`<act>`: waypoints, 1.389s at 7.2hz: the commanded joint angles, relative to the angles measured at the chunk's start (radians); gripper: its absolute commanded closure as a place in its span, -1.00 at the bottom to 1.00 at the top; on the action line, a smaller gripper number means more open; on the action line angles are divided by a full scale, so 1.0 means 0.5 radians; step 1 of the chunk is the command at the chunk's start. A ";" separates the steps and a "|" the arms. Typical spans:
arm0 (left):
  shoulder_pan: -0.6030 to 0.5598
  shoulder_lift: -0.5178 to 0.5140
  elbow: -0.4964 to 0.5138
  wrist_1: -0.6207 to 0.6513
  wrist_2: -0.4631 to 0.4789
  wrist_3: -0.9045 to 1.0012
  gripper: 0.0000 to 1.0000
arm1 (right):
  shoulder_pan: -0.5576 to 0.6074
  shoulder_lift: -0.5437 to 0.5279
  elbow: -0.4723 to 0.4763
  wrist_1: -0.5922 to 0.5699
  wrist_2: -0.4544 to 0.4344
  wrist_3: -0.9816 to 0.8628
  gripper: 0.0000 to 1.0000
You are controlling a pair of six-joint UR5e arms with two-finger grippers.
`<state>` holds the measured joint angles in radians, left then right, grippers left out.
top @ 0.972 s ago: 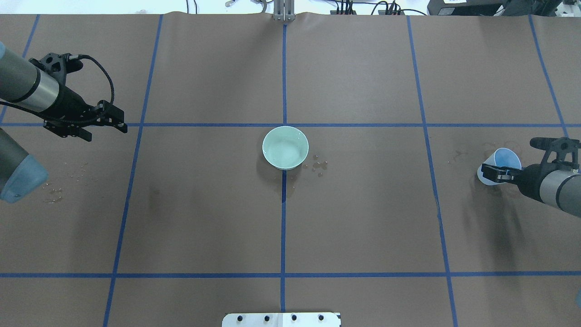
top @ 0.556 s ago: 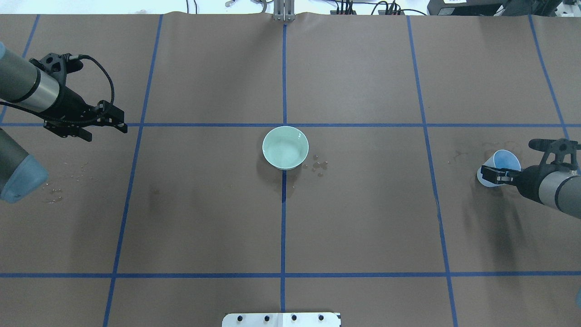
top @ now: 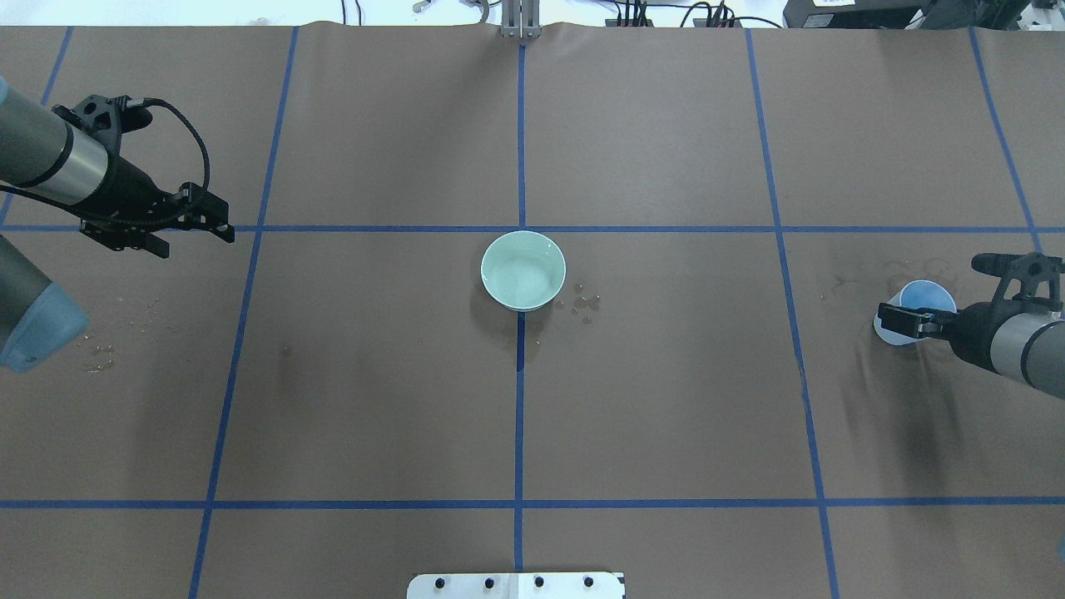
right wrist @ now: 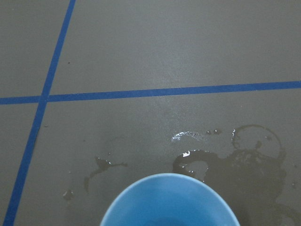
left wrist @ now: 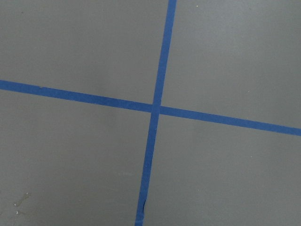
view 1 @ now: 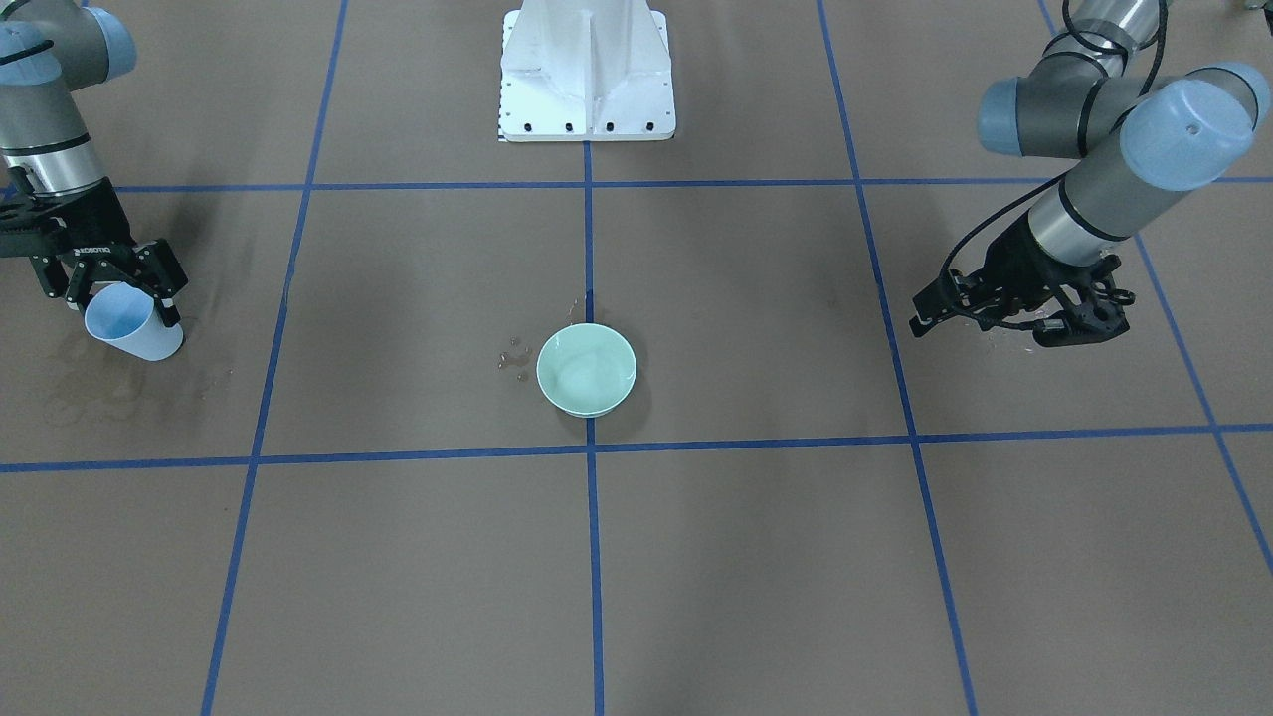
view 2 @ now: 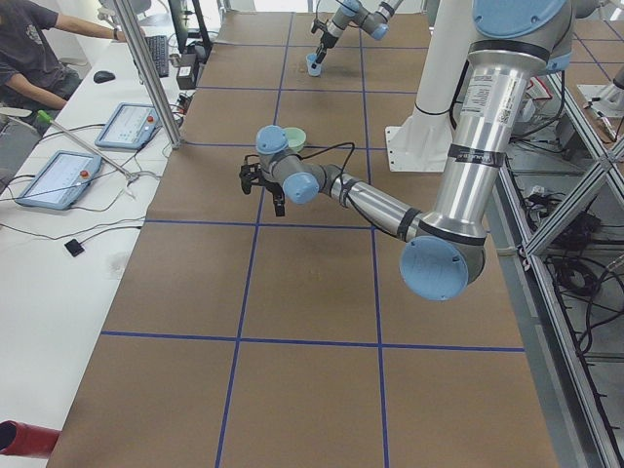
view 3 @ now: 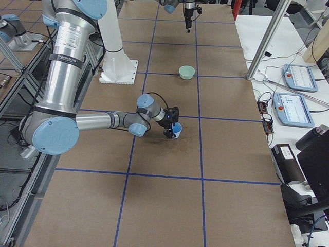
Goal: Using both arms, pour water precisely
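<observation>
Evidently right gripper [view 1: 119, 298] releases tilted blue cup [view 1: 131, 330]; cannot tell about left gripper [top: 218, 223].

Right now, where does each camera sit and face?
Front-facing: across table, facing the base; left arm, right arm.
Overhead: behind base, looking down; same arms; shares bowl with front-facing.
Exterior left: table end; left arm near.
Exterior right: opposite end; right arm near.
Left wrist: down at tape cross; no body.
Right wrist: down over cup; no body.
</observation>
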<state>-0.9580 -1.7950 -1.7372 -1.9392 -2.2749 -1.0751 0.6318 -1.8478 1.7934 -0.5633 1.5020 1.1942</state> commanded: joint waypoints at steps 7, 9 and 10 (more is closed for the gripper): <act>0.120 -0.186 0.014 0.046 0.025 -0.230 -0.98 | 1.036 -0.032 0.214 -0.412 1.149 -0.775 -0.99; 0.316 -0.534 0.069 0.400 0.189 -0.234 -0.98 | 1.358 0.005 0.196 -0.776 1.449 -1.455 -0.99; 0.424 -0.822 0.279 0.500 0.260 -0.237 -0.98 | 1.484 0.020 0.196 -0.964 1.584 -1.750 -0.98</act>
<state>-0.8097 -2.0571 -1.6850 -1.7652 -2.1940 -1.1901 1.2882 -1.8471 1.8924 -0.9314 2.2063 0.5060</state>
